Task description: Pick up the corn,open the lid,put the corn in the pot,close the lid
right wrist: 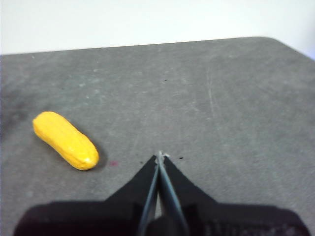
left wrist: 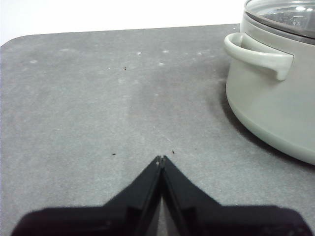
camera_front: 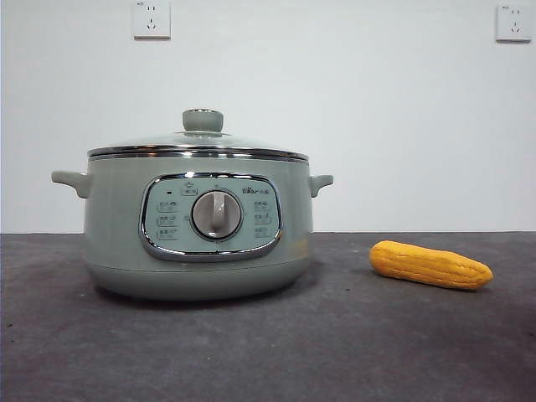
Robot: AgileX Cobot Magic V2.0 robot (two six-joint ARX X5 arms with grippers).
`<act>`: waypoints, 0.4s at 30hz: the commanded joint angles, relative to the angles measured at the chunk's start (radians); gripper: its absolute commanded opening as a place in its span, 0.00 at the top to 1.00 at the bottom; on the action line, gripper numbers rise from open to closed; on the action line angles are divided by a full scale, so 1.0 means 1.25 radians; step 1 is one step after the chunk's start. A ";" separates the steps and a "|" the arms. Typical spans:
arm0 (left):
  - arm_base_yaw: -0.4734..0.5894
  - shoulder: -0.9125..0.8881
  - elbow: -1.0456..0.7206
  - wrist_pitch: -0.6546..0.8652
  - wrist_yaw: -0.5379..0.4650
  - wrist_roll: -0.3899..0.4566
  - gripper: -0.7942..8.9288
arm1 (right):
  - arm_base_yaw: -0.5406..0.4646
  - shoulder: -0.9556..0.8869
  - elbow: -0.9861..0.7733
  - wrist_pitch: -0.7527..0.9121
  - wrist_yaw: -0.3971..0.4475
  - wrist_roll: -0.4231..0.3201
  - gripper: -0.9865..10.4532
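Sage-green, one pot [camera_front: 117,243] on grey table [camera_front: 335,352], one glass lid [camera_front: 199,142] seated on top, one corn [camera_front: 430,265] lying beside, well apart; left gripper [left wrist: 162,159] and right gripper [right wrist: 160,156] both closed, empty.

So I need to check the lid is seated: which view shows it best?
The front view: the lid sits on the pot, rim and knob fully visible. The left wrist view catches only an edge; the right wrist view shows none.

We seem to be in a lab or test room, not a home kitchen: a bare white wall [camera_front: 335,109] with two sockets [camera_front: 152,18], and a plain grey table [camera_front: 335,352] carrying only a pot [camera_front: 113,226] and corn [camera_front: 431,265].
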 commanded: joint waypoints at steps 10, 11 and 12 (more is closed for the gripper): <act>0.002 0.000 0.011 0.001 0.005 0.006 0.92 | 0.000 0.000 0.014 -0.012 -0.003 0.153 0.92; 0.002 0.001 0.018 0.000 0.005 0.006 0.92 | 0.000 0.000 0.025 -0.020 -0.002 0.153 0.92; 0.001 0.004 0.027 0.000 0.006 0.006 0.92 | 0.000 0.001 0.038 -0.030 0.000 0.152 0.92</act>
